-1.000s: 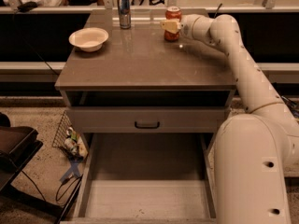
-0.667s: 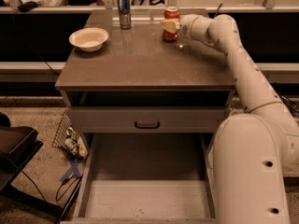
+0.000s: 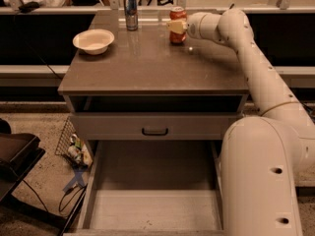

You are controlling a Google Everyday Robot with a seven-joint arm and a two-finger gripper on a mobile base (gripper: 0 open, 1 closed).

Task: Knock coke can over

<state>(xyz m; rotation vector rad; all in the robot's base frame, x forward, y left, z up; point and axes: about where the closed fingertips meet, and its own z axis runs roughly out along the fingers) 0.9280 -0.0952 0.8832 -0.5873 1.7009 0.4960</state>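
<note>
The coke can (image 3: 177, 34), red with a silver top, stands upright near the back edge of the brown cabinet top (image 3: 152, 65), right of centre. My gripper (image 3: 176, 26) is at the can's middle, reaching in from the right, and it covers part of the can. The white arm runs from the lower right up to it.
A slim blue-and-silver can (image 3: 130, 11) stands at the back, left of the coke can. A white bowl (image 3: 93, 41) sits at the back left. The bottom drawer (image 3: 147, 195) is pulled out. A wire basket (image 3: 74, 144) and cables lie on the floor at the left.
The gripper has stayed at the can's middle, shifting very slightly left. The can still stands upright but has shifted slightly left.
</note>
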